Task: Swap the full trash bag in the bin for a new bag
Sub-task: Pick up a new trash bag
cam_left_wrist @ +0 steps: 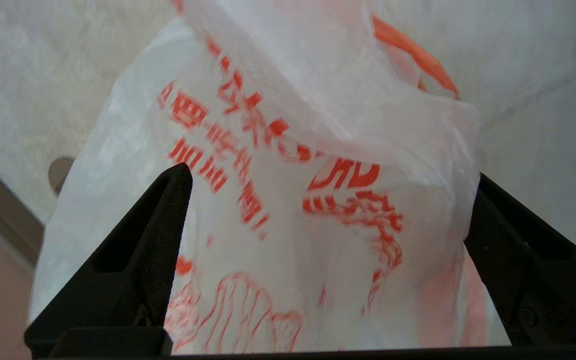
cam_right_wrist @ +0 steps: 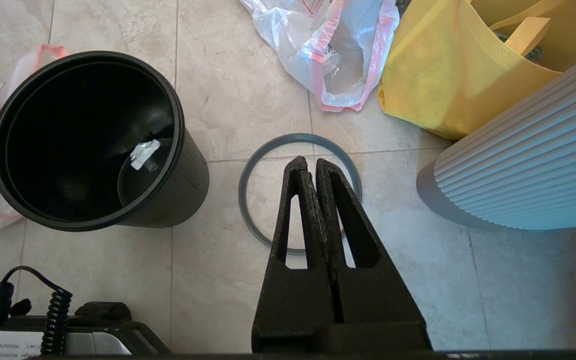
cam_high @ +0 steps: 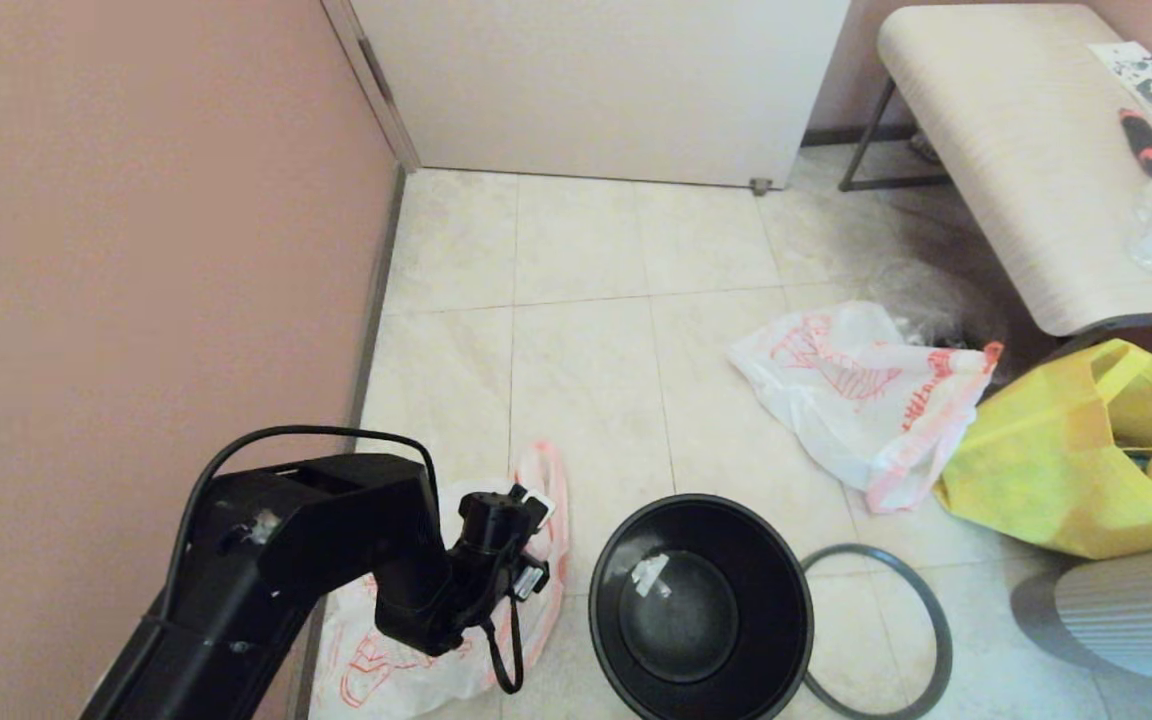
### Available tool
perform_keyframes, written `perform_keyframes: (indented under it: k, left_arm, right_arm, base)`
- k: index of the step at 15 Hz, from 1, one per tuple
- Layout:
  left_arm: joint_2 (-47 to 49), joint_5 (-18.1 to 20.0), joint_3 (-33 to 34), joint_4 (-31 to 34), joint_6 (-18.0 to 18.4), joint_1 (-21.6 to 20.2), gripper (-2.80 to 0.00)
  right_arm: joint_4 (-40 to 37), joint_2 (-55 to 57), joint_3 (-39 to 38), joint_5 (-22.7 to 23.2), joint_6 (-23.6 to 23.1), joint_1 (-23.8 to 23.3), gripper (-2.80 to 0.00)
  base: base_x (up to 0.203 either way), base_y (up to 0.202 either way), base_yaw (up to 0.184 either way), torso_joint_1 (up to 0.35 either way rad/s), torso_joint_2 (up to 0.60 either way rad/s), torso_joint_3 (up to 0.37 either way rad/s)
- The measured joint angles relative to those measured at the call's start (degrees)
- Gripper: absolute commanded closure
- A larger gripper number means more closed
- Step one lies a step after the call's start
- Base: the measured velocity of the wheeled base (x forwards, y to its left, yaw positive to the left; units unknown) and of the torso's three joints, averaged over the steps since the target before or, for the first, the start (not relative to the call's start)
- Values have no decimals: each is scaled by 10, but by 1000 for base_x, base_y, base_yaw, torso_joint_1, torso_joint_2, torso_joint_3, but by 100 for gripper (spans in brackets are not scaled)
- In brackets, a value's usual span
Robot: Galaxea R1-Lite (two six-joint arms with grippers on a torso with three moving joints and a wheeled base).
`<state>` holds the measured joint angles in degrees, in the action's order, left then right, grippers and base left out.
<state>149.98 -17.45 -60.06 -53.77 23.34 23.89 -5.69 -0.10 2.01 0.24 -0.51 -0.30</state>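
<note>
Head view: new bag (cam_high: pixel 386 650) lies flat and limp on the floor tiles by the pink wall, just beside the empty bin (cam_high: pixel 701 610), whose grey hoop (cam_high: pixel 921 620) lies loose on its other side; full bag (cam_high: pixel 856 400) rests well apart, against the yellow tote (cam_high: pixel 1066 460). Left gripper (cam_left_wrist: pixel 325 210) hangs over the new bag, jaws wide apart; best to come down on a raised fold or handle, pinching one layer only. Right gripper (cam_right_wrist: pixel 315 167) is parked over the hoop, jaws together.

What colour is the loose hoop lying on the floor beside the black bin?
Grey: the thin loose plastic hoop shows best in the right wrist view, flat on the tiles.
</note>
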Motion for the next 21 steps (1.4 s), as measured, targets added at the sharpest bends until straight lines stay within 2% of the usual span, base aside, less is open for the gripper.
perform_keyframes:
  k: [2, 7, 12, 13, 21]
  left_arm:
    - [9, 0, -23, 16, -21, 17, -280]
    - [21, -2, -47, 23, -44, 23, -280]
    - [34, -13, -63, 23, -42, -10, -280]
    - [34, -13, -64, 22, -43, -14, 0]
    - [37, -11, -70, 25, -43, -26, 0]
  right_arm:
    - [0, 0, 0, 0, 0, 0, 0]
    - [0, 0, 0, 0, 0, 0, 0]
    - [0, 0, 0, 0, 0, 0, 0]
    - [0, 0, 0, 0, 0, 0, 0]
    - [0, 0, 0, 0, 0, 0, 0]
  base:
    - [0, 0, 0, 0, 0, 0]
    - [0, 0, 0, 0, 0, 0]
    - [0, 0, 0, 0, 0, 0]
    - [0, 0, 0, 0, 0, 0]
    - [0, 0, 0, 0, 0, 0]
